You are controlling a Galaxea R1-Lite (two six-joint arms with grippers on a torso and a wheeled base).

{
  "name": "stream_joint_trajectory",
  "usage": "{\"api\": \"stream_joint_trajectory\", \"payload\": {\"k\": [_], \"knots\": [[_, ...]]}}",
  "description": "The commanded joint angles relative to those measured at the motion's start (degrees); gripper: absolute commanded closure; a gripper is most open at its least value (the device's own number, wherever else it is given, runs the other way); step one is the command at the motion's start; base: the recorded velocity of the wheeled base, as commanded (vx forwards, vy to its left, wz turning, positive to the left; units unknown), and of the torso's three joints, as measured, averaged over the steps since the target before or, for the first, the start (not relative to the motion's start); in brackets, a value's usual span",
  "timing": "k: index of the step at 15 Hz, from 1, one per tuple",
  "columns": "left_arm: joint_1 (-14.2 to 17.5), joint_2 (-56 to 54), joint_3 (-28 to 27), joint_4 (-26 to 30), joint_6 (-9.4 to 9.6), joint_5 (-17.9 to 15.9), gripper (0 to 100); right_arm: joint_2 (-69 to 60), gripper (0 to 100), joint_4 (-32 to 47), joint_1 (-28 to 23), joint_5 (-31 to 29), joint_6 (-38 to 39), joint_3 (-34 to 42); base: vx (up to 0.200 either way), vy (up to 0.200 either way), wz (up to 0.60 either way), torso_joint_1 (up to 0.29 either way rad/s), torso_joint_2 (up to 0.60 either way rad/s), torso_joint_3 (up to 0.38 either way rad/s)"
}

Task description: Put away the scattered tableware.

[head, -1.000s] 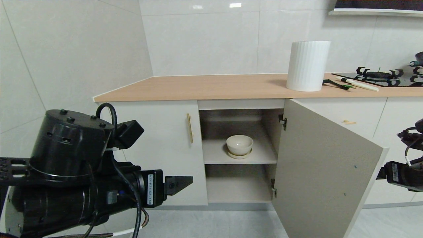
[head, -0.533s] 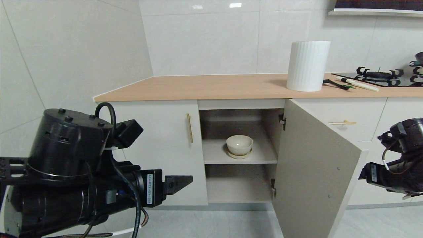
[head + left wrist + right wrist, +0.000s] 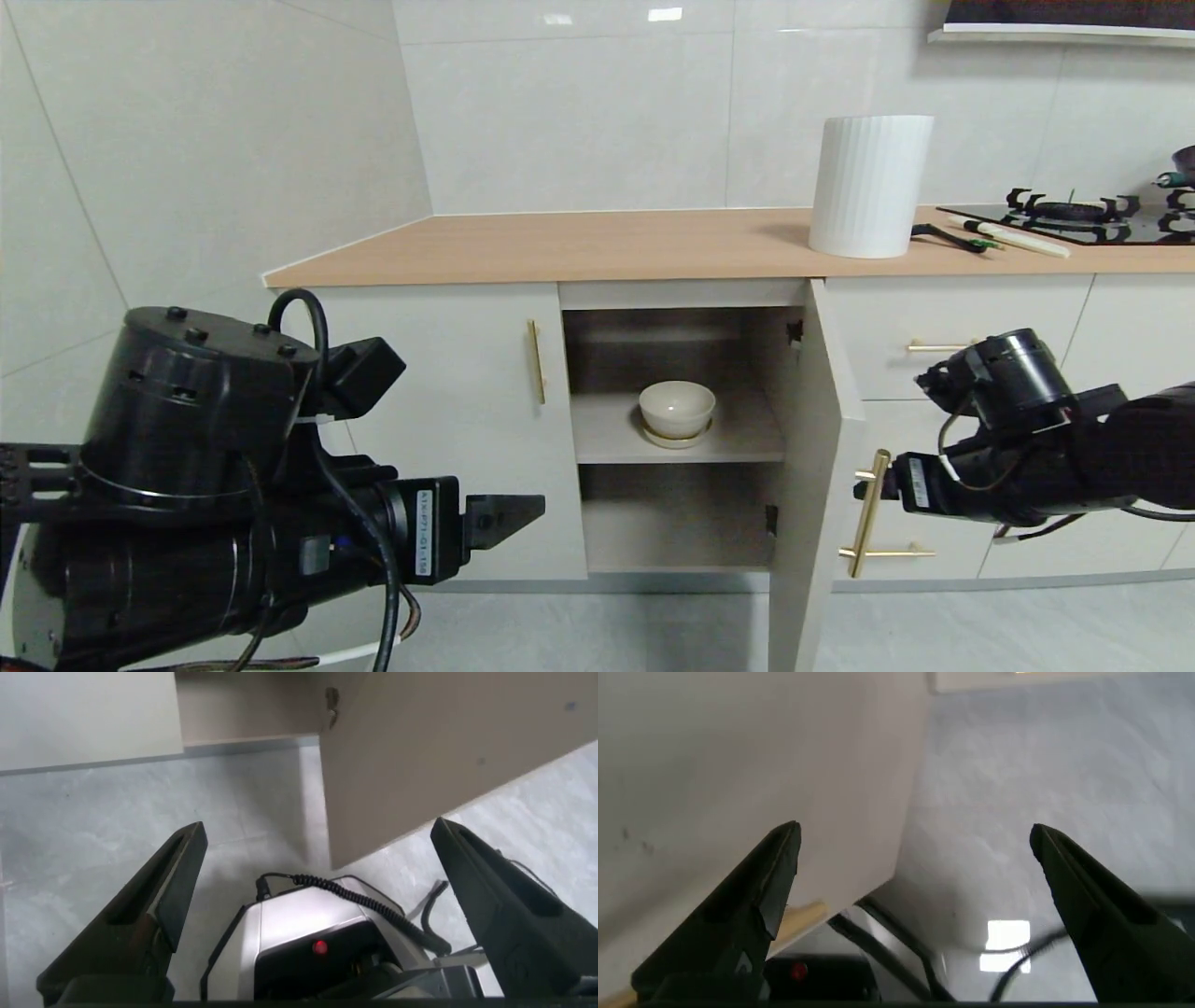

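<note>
Left gripper [image 3: 509, 519]: I see it low on my near left, in front of the shut cabinet front. Its fingers [image 3: 149, 915] are spread wide over the floor with nothing between them.
Right gripper [image 3: 894, 478]: it is at mid height on my right, just beside the gold door handle [image 3: 868, 509]. It is spread wide and grips nothing; in the wrist view the door's edge lies between its fingers [image 3: 761, 896]. I cannot tell whether it touches the door.
Cabinet door [image 3: 803, 485]: it stands partly open, nearly edge-on to me.
Bowl [image 3: 677, 406]: it sits upright on a saucer [image 3: 674, 437] on the middle shelf [image 3: 607, 434] inside the open cabinet.
Worktop [image 3: 560, 245]: farther back, a ribbed white canister [image 3: 868, 185] stands on it, with the gas hob [image 3: 1074, 210] beyond on the right.
</note>
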Motion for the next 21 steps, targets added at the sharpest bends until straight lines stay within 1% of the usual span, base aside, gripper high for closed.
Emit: {"api": "stream_joint_trajectory", "payload": {"k": [1, 3, 5, 7, 8, 9, 11, 16, 21], "knots": [[0.0, -0.2, 0.0, 0.0, 0.04, 0.1, 0, 8.7, 0, -1.7, 5.1, -0.4, 0.1, -6.2, 0.0, 0.0, 0.0, 0.0, 0.0, 0.0], [0.0, -0.3, 0.0, -0.1, 0.13, 0.1, 0, 11.0, 0, -1.7, 6.6, -0.3, 0.1, -9.3, 0.0, 0.0, 0.0, 0.0, 0.0, 0.0], [0.0, -0.2, 0.0, 0.0, 0.13, 0.2, 0, 14.1, 0, -1.7, 8.9, -0.3, 1.7, -13.4, 0.0, 0.0, 0.0, 0.0, 0.0, 0.0], [0.0, -0.1, 0.0, -0.1, 0.13, 1.5, 0, 15.9, 0, -1.8, 9.9, -0.2, 3.6, -16.2, 0.0, 0.0, 0.0, 0.0, 0.0, 0.0], [0.0, -0.1, 0.0, -0.1, 0.21, 1.6, 0, 16.3, 0, -1.8, 10.0, -0.1, 3.8, -16.5, 0.0, 0.0, 0.0, 0.0, 0.0, 0.0], [0.0, -0.2, -0.1, -0.1, 0.21, 1.8, 0, 17.4, 0, -2.2, 10.3, -0.1, 5.8, -18.3, 0.0, 0.0, 0.0, 0.0, 0.0, 0.0], [0.0, -0.1, -0.1, 0.0, 0.21, 1.8, 0, 18.9, 0, -4.6, 10.3, -0.2, 8.1, -19.3, 0.0, 0.0, 0.0, 0.0, 0.0, 0.0], [0.0, 0.1, 0.0, 0.0, 0.21, 1.8, 0, 21.4, 0, -9.4, 10.3, -0.2, 9.0, -20.0, 0.0, 0.0, 0.0, 0.0, 0.0, 0.0], [0.0, 0.3, 0.0, 0.0, 0.21, 2.2, 0, 23.4, 0, -10.2, 10.3, -0.2, 13.5, -22.4, 0.0, 0.0, 0.0, 0.0, 0.0, 0.0]]}}
